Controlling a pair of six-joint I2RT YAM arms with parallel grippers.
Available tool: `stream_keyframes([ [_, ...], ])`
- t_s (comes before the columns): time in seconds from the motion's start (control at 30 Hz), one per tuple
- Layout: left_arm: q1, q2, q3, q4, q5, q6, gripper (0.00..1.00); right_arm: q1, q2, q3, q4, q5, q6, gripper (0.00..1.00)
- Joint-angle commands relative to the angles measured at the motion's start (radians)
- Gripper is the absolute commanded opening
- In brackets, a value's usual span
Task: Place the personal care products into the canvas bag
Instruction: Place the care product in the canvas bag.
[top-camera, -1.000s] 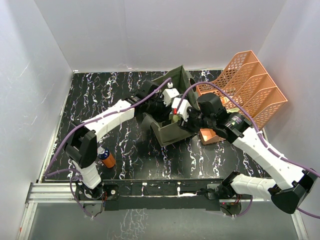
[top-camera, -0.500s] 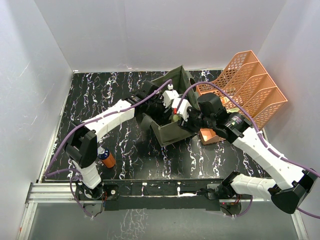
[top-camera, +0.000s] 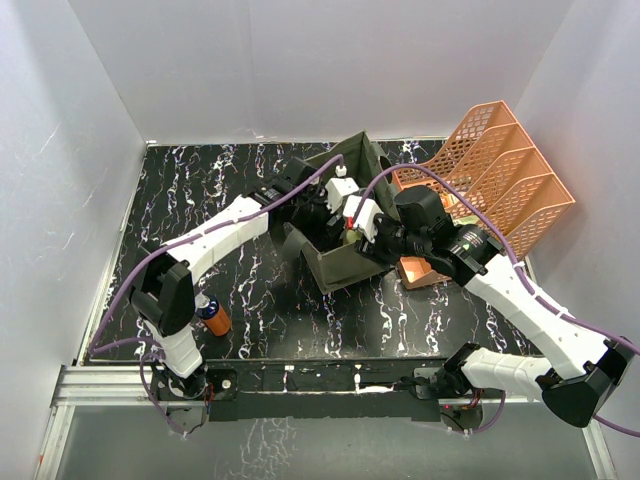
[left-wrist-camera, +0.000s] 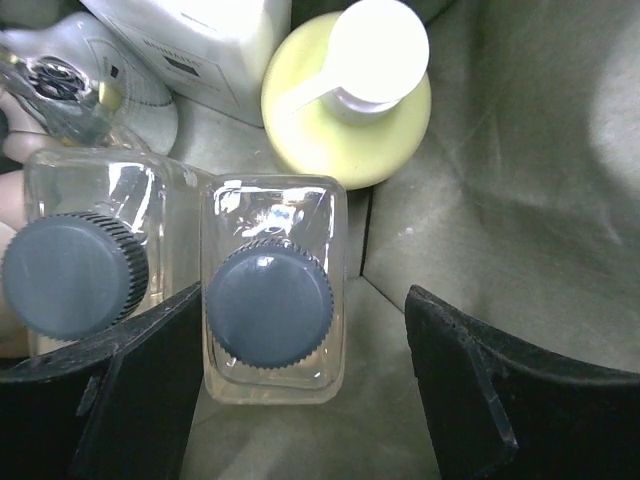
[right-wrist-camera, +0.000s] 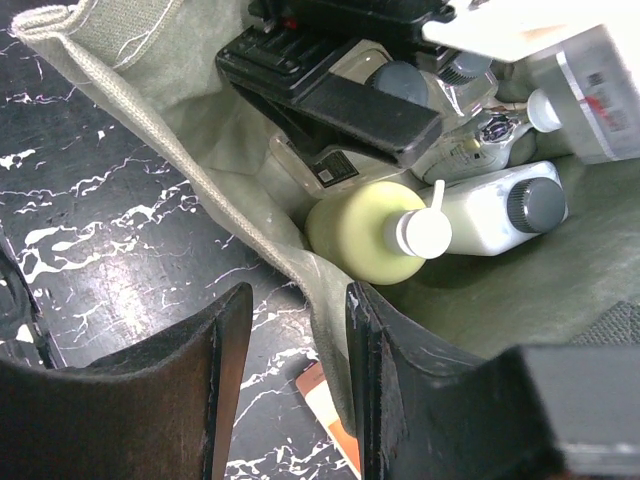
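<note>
canvas bag (top-camera: 345, 262): showing olive green. pump bottle (left-wrist-camera: 346, 105): showing pale yellow, white top. square bottle (left-wrist-camera: 272, 300): showing clear, dark grey ribbed cap. bottle on table (top-camera: 214, 317): showing orange. tray organizer (top-camera: 498, 172): showing orange lattice. table (top-camera: 210, 190): showing black, white marbling.

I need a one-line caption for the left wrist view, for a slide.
Left gripper open over a clear bottle with a dark cap, beside a pale yellow pump bottle inside the canvas bag.

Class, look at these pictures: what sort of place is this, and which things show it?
Probably a robot test booth, not a home: plain white walls box in a black marbled table, and two arms are bolted to a metal rail.
</note>
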Motion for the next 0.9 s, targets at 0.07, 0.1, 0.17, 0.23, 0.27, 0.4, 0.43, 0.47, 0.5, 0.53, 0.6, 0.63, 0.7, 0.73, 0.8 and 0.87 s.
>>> stream_keyframes([
  [0.07, 0.014, -0.086, 0.114, -0.083, 0.09, -0.022, 0.78, 0.001, -0.027, 0.036, 0.01, -0.004, -0.039, 0.45],
  [0.1, 0.014, -0.098, 0.124, -0.082, 0.104, -0.025, 0.78, 0.001, -0.032, 0.036, 0.007, -0.005, -0.047, 0.46],
  [0.17, 0.014, -0.119, 0.14, -0.08, 0.119, -0.028, 0.79, 0.001, -0.036, 0.04, 0.002, -0.006, -0.055, 0.46],
  [0.23, 0.013, -0.137, 0.158, -0.078, 0.107, -0.031, 0.79, 0.001, -0.037, 0.046, 0.0, -0.007, -0.057, 0.46],
  [0.27, 0.013, -0.143, 0.17, -0.075, 0.095, -0.03, 0.8, 0.001, -0.037, 0.048, -0.001, -0.011, -0.056, 0.46],
  [0.4, 0.014, -0.159, 0.228, -0.065, 0.034, -0.041, 0.8, 0.0, -0.048, 0.045, 0.005, -0.026, -0.054, 0.49],
  [0.43, 0.015, -0.161, 0.243, -0.066, 0.025, -0.041, 0.8, 0.0, -0.051, 0.04, 0.007, -0.03, -0.053, 0.49],
  [0.47, 0.016, -0.168, 0.257, -0.068, 0.02, -0.042, 0.8, 0.001, -0.055, 0.037, 0.011, -0.033, -0.054, 0.49],
  [0.5, 0.018, -0.174, 0.268, -0.069, 0.015, -0.042, 0.8, 0.0, -0.054, 0.038, 0.012, -0.037, -0.054, 0.5],
  [0.53, 0.019, -0.182, 0.275, -0.068, 0.006, -0.044, 0.8, 0.001, -0.053, 0.037, 0.013, -0.04, -0.057, 0.5],
  [0.6, 0.027, -0.206, 0.289, -0.08, -0.012, -0.035, 0.8, 0.0, -0.045, 0.043, 0.017, -0.041, -0.059, 0.5],
  [0.63, 0.033, -0.225, 0.291, -0.093, -0.022, -0.024, 0.8, 0.0, -0.041, 0.045, 0.018, -0.042, -0.057, 0.51],
  [0.7, 0.05, -0.282, 0.274, -0.117, -0.052, 0.003, 0.8, 0.001, -0.037, 0.047, 0.021, -0.045, -0.057, 0.52],
  [0.73, 0.059, -0.317, 0.256, -0.136, -0.068, 0.016, 0.8, 0.0, -0.036, 0.047, 0.021, -0.05, -0.056, 0.53],
  [0.8, 0.077, -0.405, 0.209, -0.192, -0.121, 0.035, 0.8, 0.001, -0.033, 0.046, 0.024, -0.057, -0.054, 0.54],
  [0.87, 0.099, -0.5, 0.156, -0.261, -0.192, 0.026, 0.83, 0.002, -0.028, 0.046, 0.031, -0.056, -0.044, 0.54],
])
